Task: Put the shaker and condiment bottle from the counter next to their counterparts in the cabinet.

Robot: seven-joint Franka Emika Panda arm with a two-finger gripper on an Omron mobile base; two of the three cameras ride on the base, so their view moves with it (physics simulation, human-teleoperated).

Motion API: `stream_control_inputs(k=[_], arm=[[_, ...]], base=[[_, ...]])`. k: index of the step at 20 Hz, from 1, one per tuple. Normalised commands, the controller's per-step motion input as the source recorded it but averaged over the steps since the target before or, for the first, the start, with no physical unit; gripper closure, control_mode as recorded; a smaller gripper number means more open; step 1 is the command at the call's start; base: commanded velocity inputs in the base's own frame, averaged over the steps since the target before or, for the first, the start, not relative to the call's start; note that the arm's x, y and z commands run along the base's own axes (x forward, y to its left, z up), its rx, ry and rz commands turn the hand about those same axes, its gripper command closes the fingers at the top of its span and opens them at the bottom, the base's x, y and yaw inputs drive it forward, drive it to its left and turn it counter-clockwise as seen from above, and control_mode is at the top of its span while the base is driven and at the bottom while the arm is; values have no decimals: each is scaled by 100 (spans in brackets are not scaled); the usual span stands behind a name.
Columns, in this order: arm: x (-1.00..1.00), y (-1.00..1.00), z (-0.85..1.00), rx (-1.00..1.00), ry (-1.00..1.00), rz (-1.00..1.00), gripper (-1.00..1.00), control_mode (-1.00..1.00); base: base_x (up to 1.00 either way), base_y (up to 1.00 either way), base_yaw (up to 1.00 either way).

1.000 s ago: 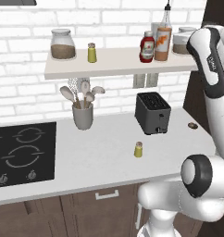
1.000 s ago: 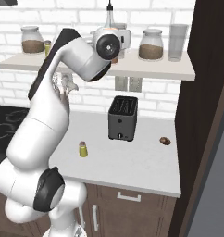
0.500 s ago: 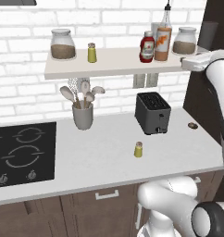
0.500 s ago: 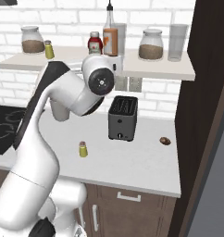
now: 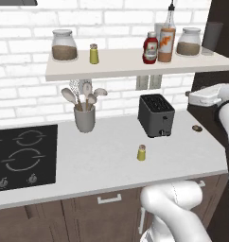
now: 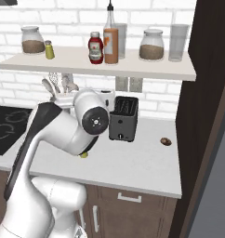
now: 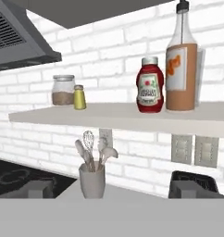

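Note:
The orange condiment bottle stands upright on the cabinet shelf, right beside the red ketchup bottle. A brighter yellow-green shaker stands further left on the shelf. On the counter, left of the toaster's front, sits the dull olive shaker; my arm half hides it in the right base view. My gripper hangs open and empty below the shelf's right end.
Jars and a glass share the shelf. A black toaster, a utensil holder, a cooktop and a small brown object occupy the counter. A dark cupboard stands at the right.
My hand has come down from shelf height, beside the orange bottle, to below the shelf's right end. The bottle stays on the shelf. The olive shaker has not moved.

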Motion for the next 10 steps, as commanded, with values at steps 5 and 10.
stream_control_inputs(k=[5,10], arm=[[-57,8,-74,3,12,8,-100,-100],[-49,11,-80,2,14,11,-100,-100]], base=[[0,0,0],[0,0,0]])
